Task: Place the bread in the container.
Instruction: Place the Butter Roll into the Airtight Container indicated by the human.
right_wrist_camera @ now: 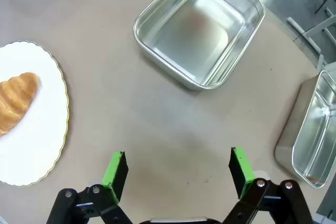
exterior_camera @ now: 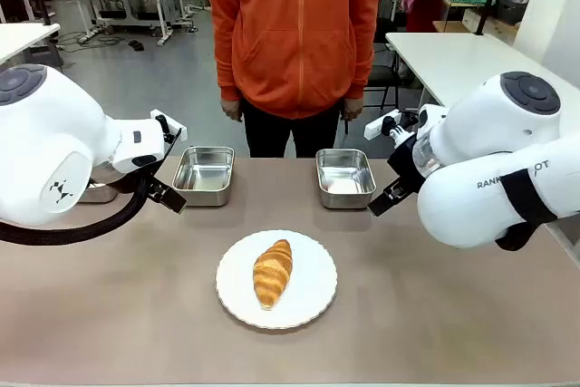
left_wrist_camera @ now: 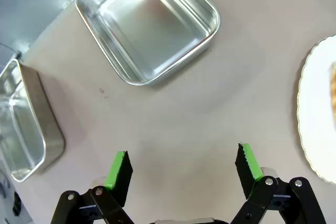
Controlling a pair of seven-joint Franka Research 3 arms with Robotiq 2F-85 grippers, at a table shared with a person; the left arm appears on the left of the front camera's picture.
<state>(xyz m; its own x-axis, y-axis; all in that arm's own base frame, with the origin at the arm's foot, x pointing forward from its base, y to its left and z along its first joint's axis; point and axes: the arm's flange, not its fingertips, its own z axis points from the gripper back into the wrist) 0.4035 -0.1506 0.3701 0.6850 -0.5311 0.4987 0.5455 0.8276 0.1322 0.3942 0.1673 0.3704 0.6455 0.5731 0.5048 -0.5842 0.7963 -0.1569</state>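
Observation:
The bread [exterior_camera: 273, 272] lies on a round white plate [exterior_camera: 308, 301] at the table's middle front. It also shows in the right wrist view as the bread [right_wrist_camera: 16, 100], and a sliver of the bread [left_wrist_camera: 333, 85] sits at the left wrist view's edge. Two empty steel containers stand behind the plate: one container [exterior_camera: 204, 175] to the left, one container [exterior_camera: 344, 178] to the right. My left gripper [left_wrist_camera: 181, 166] hangs open over bare table short of the left container [left_wrist_camera: 147, 24]. My right gripper [right_wrist_camera: 178, 169] is open too, short of the right container [right_wrist_camera: 199, 27]. Both grippers hold nothing.
A person in an orange hoodie [exterior_camera: 294, 24] stands at the far edge, hands down. Further steel trays sit out to the sides: a tray [left_wrist_camera: 21, 124] beyond my left gripper, a tray [right_wrist_camera: 315, 129] beyond my right. The plate's rim [left_wrist_camera: 315, 108] lies near the left gripper.

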